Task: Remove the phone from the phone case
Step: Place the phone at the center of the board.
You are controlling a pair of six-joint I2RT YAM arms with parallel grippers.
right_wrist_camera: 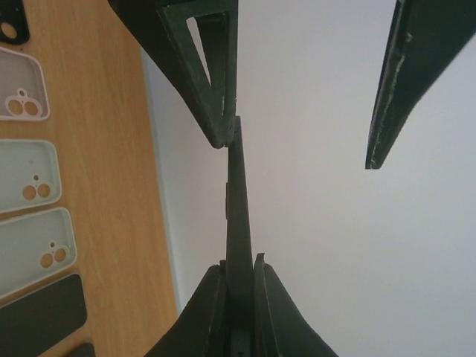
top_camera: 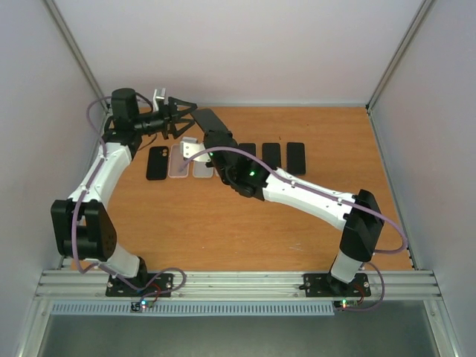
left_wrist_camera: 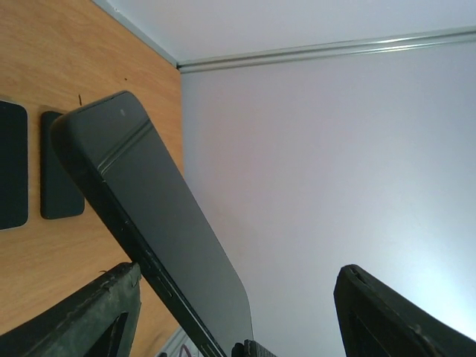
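Black phone (right_wrist_camera: 238, 201) raised edge-on over the far part of the table (top_camera: 223, 223), pinched tight at one end by the right gripper (right_wrist_camera: 239, 264). Around the other end, left gripper (right_wrist_camera: 296, 152) spread wide, one finger (right_wrist_camera: 208, 89) touching the phone's tip, the other well apart.

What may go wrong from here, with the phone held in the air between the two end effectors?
1. The right end effector grips the phone by one end only, so a push could twist it loose and drop it on the table.
2. The left end effector is open, one finger touching the phone's far end and the other apart; closing like this may lever the phone sideways.
3. A fall might hit the cases nearby.
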